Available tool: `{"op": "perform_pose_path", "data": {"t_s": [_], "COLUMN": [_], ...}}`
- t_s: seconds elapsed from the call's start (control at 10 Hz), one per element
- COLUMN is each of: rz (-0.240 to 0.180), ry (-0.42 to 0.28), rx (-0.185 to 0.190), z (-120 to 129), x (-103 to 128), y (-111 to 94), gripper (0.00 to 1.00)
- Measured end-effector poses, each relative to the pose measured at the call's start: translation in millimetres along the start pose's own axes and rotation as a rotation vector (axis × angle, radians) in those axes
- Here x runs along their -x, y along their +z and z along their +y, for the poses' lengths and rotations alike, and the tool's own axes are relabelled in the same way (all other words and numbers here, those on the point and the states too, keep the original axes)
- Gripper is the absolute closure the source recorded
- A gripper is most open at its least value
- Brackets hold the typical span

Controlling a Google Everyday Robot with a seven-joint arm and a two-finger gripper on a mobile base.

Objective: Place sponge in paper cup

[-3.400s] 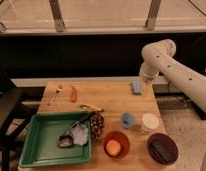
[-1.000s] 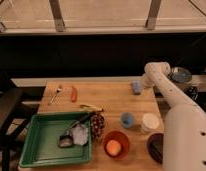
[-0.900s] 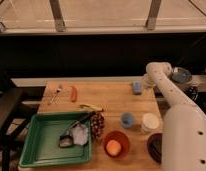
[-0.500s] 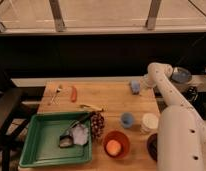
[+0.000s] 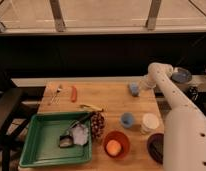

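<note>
My pincer [image 5: 140, 90] is clamped on the sponge [image 5: 133, 88].
The sponge lies on the counter [image 5: 111, 100] near its far right edge; the paper cup [image 5: 149, 122] stands apart, just beside a blue cup [image 5: 127, 119].

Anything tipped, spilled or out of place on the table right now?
Nothing stands out. The paper cup, blue cup and orange bowl stand upright, with no spill visible. The sponge lies near the far edge of the table, and the gripper is closed on it.
</note>
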Motion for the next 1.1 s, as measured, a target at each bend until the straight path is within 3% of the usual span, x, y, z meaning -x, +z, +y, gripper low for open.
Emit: {"op": "perform_pose_path", "data": {"t_s": [0.5, 0.6, 0.7, 1.0, 1.1], "rz": [0.059, 0.07, 0.08, 0.154, 0.173], "ry": [0.01, 0.018, 0.021, 0.034, 0.033], "rx": [-0.022, -0.01, 0.0, 0.067, 0.086], "z": [13, 20, 25, 76, 93], "x": [3, 0, -1, -8, -5], "y": [-107, -138, -155, -229, -246], "gripper": [1.0, 1.0, 1.0, 1.0, 1.0]}}
